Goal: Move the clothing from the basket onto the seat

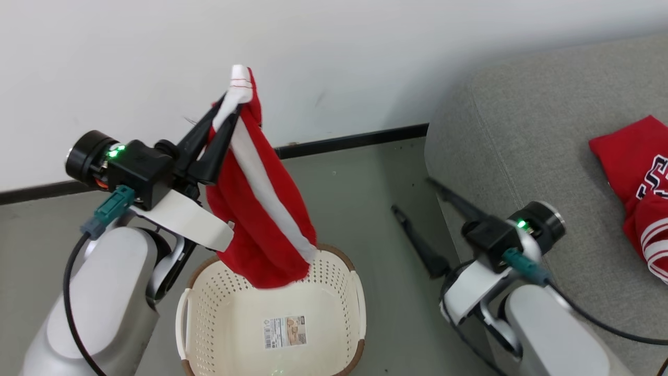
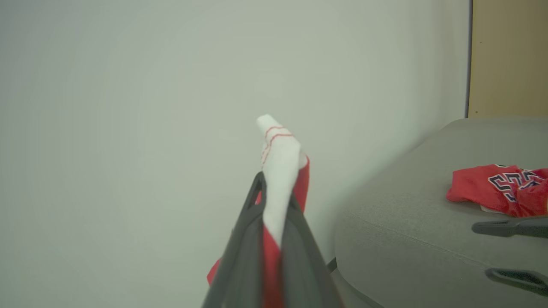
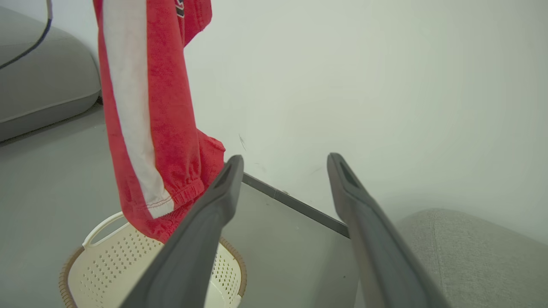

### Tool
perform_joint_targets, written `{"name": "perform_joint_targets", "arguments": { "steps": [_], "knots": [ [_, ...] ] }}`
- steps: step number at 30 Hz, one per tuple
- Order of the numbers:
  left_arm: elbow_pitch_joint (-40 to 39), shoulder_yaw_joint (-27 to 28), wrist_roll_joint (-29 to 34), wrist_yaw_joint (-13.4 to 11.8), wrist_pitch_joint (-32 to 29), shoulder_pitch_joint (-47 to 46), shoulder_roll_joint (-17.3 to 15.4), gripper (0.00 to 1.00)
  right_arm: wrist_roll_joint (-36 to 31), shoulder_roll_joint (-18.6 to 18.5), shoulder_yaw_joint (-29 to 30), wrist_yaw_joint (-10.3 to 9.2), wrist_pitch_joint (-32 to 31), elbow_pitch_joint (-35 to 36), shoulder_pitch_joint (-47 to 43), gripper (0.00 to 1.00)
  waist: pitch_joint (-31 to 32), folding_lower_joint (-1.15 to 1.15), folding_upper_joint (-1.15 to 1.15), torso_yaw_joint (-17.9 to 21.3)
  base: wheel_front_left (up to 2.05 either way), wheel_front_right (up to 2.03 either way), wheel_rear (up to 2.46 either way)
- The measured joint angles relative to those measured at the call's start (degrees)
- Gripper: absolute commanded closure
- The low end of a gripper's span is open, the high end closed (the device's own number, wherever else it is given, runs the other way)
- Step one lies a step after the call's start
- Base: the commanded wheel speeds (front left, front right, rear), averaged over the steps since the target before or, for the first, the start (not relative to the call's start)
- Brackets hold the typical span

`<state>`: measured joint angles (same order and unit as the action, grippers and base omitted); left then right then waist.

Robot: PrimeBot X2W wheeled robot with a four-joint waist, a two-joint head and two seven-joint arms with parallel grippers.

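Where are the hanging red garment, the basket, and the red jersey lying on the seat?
hanging red garment (image 1: 245, 224): head view, on the red cloth left of its white band.
basket (image 1: 235, 324): head view, on its bare inner bottom.
red jersey (image 1: 621, 156): head view, on its plain red upper part.

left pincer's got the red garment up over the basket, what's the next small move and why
Probably bring the open right pincer to the red garment's lower end and close it there, while the left pincer stays over the basket: it is shut on the red garment, whose lower end hangs at the basket rim, and a red jersey lies on the seat.
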<state>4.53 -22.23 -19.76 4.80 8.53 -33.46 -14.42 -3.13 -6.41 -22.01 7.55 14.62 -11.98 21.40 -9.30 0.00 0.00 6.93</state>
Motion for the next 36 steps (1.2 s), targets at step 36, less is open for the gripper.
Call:
{"name": "perform_joint_targets", "arguments": {
  "steps": [36],
  "knots": [
    [-5.78,-8.65,-1.43,-0.11,-12.91,-0.26,7.09,1.00,9.09,2.58,-21.46,0.00,0.00,-13.83,4.96,0.00,9.28,0.00,0.00,-10.08,0.00,0.00,0.00]
  ]
}}
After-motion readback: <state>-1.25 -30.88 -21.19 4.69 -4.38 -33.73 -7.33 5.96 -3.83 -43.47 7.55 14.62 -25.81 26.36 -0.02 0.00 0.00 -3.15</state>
